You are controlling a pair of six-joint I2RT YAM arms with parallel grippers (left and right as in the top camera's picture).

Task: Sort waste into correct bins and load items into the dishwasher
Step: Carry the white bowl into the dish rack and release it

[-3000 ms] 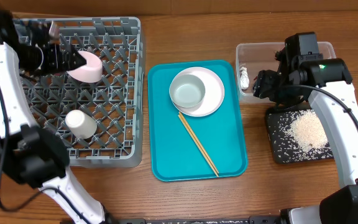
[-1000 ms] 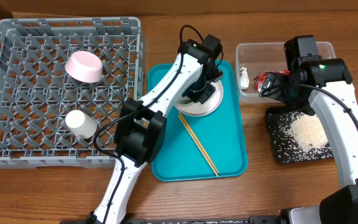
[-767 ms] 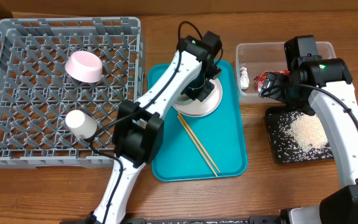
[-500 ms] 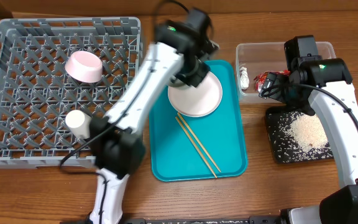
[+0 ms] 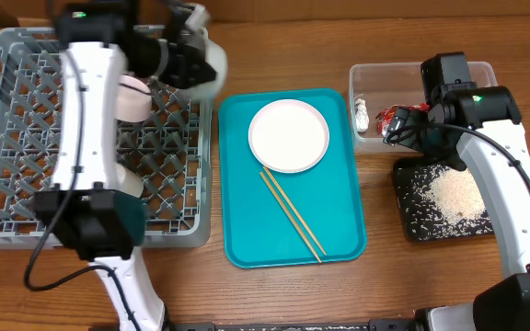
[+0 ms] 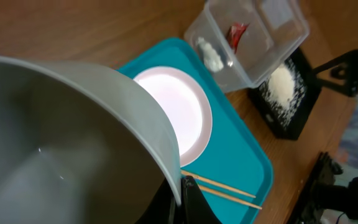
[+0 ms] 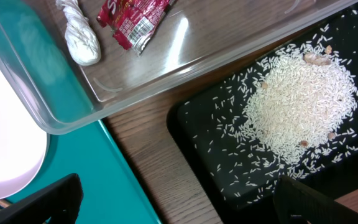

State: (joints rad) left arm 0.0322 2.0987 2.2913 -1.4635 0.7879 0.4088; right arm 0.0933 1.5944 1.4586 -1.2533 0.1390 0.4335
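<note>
Your left fingers [image 6: 190, 200] are clamped on the rim of the grey-green bowl [image 6: 61, 143], holding it above the right edge of the grey rack [image 5: 7, 138]; it is blurred in the overhead view. Your right fingers [image 7: 42, 202] are spread wide and empty, over the gap between the clear tub [image 7: 185, 50] and the black tray [image 7: 204, 155]. In the tub the red wrapper [image 7: 135, 18] shows a white "S", the rest unreadable, beside the white tissue [image 7: 81, 34]. Rice [image 7: 303, 106] is heaped on the black tray. The white plate [image 5: 288, 135] and chopsticks [image 5: 293, 213] lie on the teal tray [image 5: 339, 230].
</note>
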